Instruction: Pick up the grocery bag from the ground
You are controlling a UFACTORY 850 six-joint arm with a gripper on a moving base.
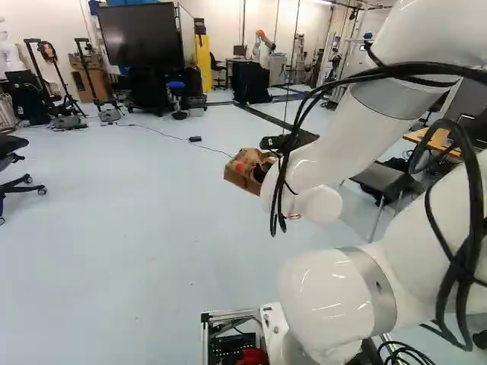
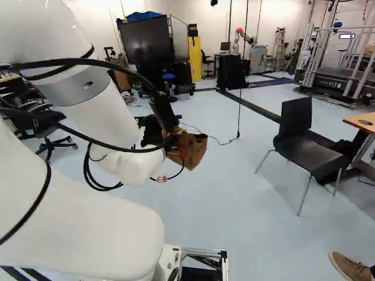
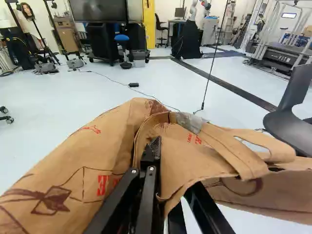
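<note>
We see the black gripper (image 2: pixel 165 114) at the grocery bag (image 2: pixel 190 151) in the right base view. In the wrist view, the gripper (image 3: pixel 155 148) is clamped on the bag's brown paper wall — one finger against the near face, the other passing behind the fold. The bag spreads to both sides of the fingers, and beside them we see its handle (image 3: pixel 275 148) looping out and a greyish patch (image 3: pixel 191 122) on the paper near the rim. We can't make out what is inside the bag, but its bottom is clear of the floor (image 2: pixel 234 234). Closer to us than the bag, the left base view shows an open metal frame (image 1: pixel 221 314) with red and black parts in it.

A black chair (image 2: pixel 297 126) stands to the right of the bag in the right base view. Well beyond the bag are a big screen (image 2: pixel 146 42), a yellow cabinet (image 2: pixel 197 58) and another robot (image 2: pixel 241 38). The right base and wrist views also show a treadmill (image 2: pixel 337 85) far off beyond the chair — the left base view takes in only part of it.
</note>
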